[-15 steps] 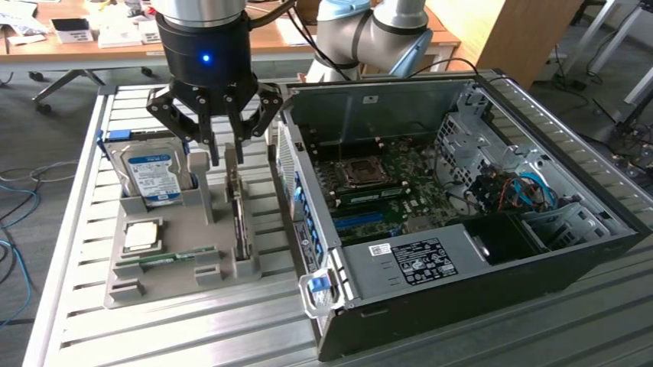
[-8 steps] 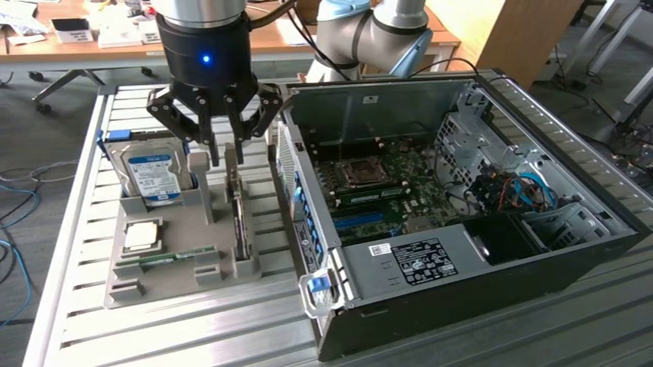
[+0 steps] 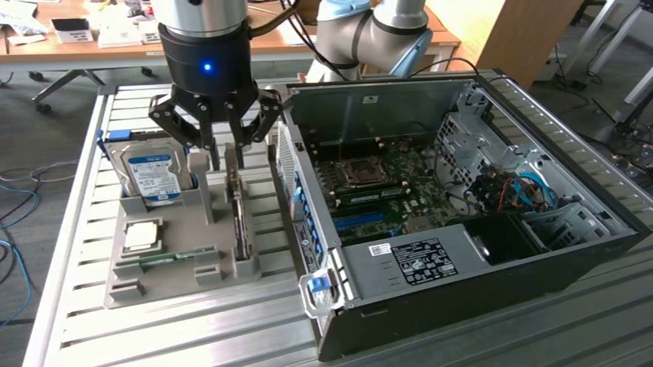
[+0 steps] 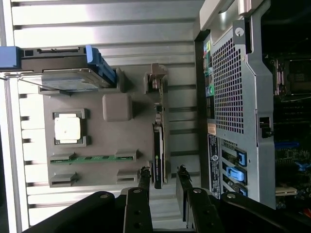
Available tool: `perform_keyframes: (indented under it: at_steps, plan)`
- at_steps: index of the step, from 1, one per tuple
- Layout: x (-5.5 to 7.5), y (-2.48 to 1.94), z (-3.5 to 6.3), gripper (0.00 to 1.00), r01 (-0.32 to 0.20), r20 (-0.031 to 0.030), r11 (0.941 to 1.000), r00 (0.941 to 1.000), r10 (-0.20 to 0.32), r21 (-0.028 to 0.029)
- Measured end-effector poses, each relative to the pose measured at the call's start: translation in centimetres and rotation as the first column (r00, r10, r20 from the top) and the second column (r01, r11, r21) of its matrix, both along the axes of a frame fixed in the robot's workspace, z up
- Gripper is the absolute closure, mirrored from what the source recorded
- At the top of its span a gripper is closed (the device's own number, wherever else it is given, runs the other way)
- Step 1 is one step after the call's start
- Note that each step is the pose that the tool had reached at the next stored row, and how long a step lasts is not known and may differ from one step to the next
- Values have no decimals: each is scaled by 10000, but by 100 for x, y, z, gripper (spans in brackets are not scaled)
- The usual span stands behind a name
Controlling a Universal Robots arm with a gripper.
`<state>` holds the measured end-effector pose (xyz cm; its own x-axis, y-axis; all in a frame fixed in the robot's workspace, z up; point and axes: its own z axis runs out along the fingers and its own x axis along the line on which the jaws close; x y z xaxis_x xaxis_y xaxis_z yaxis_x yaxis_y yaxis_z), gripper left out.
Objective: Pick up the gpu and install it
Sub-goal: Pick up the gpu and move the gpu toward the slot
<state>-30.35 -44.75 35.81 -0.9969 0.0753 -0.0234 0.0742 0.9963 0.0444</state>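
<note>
Exterior: high, oblique. Wrist: close, straight down. Shared: parts tray [image 3: 168,284] [image 4: 104,138].

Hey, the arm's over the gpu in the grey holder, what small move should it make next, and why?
Probably ease straight down a little. The gripper is open, its fingers lie either side of the gpu, which stands on edge in the grey holder, and neither finger seems to touch it yet.

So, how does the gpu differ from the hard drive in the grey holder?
The gpu is thin and dark; the hard drive is thicker, silver, blue-labelled. The open gripper straddles the gpu, not the hard drive. Both stand upright in the holder.
</note>
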Motion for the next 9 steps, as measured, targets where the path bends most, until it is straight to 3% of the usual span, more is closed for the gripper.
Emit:
perform_keyframes:
  at_steps: [9]
  plan:
    - [0,0,-16,64,0,2,10000,10000,0,1]
